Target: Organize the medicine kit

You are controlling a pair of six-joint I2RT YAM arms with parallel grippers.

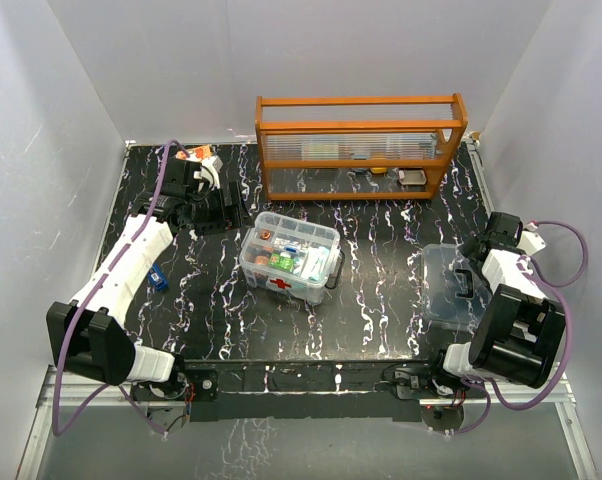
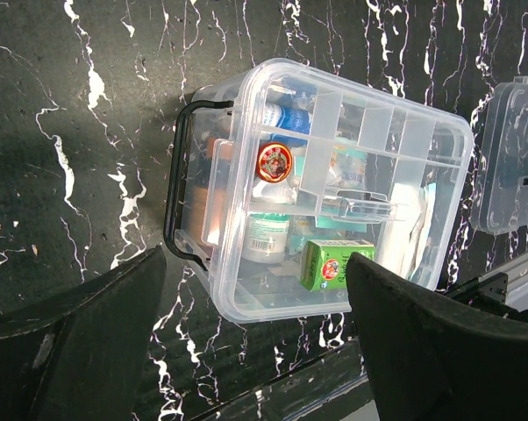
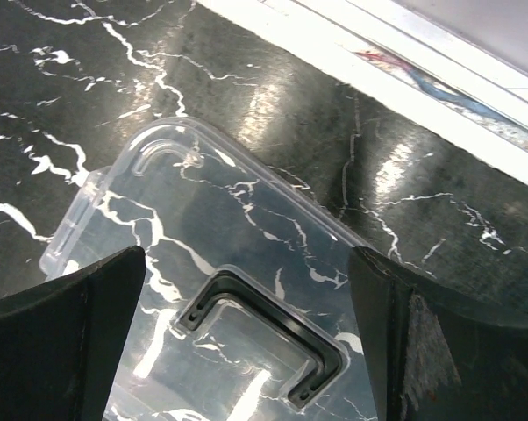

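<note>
Lid (image 3: 203,189) beneath right pincer (image 3: 246,263)

An orange wooden rack (image 1: 361,140) with clear ribbed panels stands upright at the far edge of the black, white-veined tabletop (image 1: 381,320). It is well beyond both the left gripper (image 2: 255,259) and the right gripper (image 3: 246,254) and sits between them from side to side, with a few small items behind its panels and at its foot, too small to identify. A small blue object (image 1: 159,278) lies on the tabletop, nearer than the left gripper and to its left. Plain white walls (image 1: 61,150) enclose the tabletop on three sides, and a pale metal rail (image 3: 404,61) runs along the tabletop's edge close to the right gripper.
</note>
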